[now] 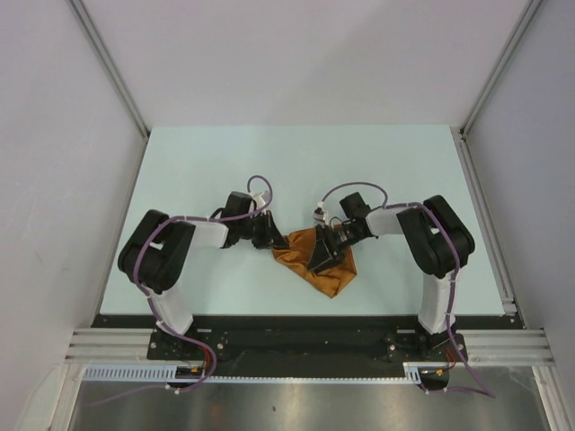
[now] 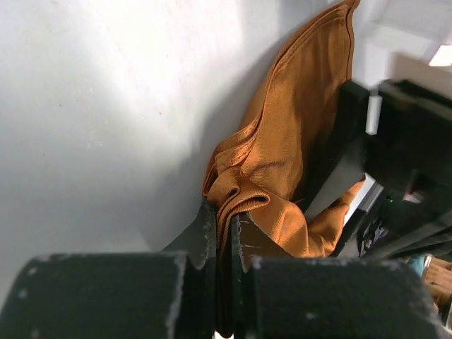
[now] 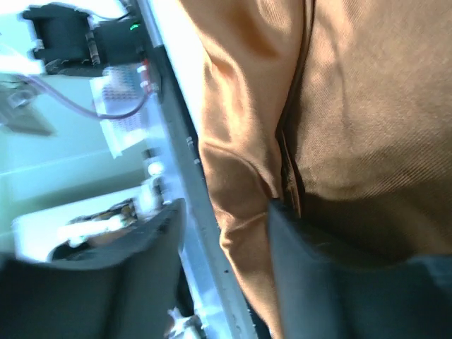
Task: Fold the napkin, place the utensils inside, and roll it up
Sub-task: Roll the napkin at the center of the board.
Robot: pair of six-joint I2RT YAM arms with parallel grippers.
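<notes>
The rust-orange napkin point(image 1: 325, 267) lies crumpled and partly folded on the table between the two arms. My left gripper point(image 1: 275, 239) is at its left corner, shut on a bunched fold of the napkin point(image 2: 282, 155), which is pinched between the fingertips point(image 2: 205, 229). My right gripper point(image 1: 322, 255) is over the napkin's middle. In the right wrist view its fingers point(image 3: 318, 275) stand apart, with the napkin's edge point(image 3: 240, 141) hanging between them, and that view is blurred. The gold spoon is not in view.
The pale table point(image 1: 296, 162) stretches far behind the arms. Grey walls with metal rails point(image 1: 108, 63) close in the left and right sides. The black base rail point(image 1: 296, 337) runs along the near edge.
</notes>
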